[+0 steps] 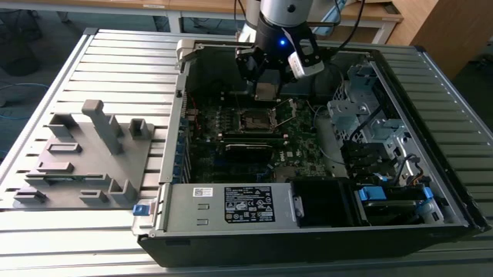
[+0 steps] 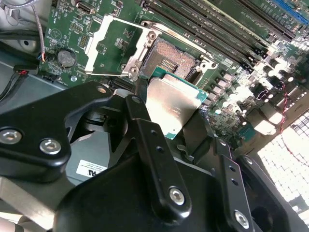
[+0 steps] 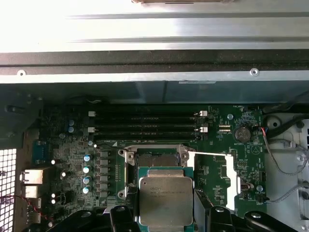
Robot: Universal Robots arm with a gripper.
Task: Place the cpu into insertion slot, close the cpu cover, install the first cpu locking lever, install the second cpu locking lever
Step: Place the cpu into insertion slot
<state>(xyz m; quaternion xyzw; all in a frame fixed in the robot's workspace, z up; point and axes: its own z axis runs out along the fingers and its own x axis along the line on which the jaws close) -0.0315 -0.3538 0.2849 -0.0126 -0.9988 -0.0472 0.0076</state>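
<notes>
My gripper (image 1: 267, 86) hangs inside the open computer case, shut on the cpu (image 1: 266, 91), a small square chip with a dull metal top. In both wrist views the cpu (image 2: 169, 104) (image 3: 165, 198) sits between the black fingers (image 3: 121, 216), held above the board and a little to one side of the insertion slot (image 2: 175, 57) (image 3: 155, 159). The slot (image 1: 257, 120) is uncovered, with its dark centre showing. The cpu cover (image 2: 115, 44) (image 3: 218, 178) is flipped open beside the slot. A thin metal lever (image 3: 207, 153) stands raised along the cover's edge.
Long black memory sticks (image 3: 145, 123) lie past the slot. The case wall (image 3: 154, 63) rises just beyond them. A grey fixture plate (image 1: 85, 156) lies on the slatted table at the exterior view's left. The power supply (image 1: 231, 205) and drive cage (image 1: 362, 115) crowd the case.
</notes>
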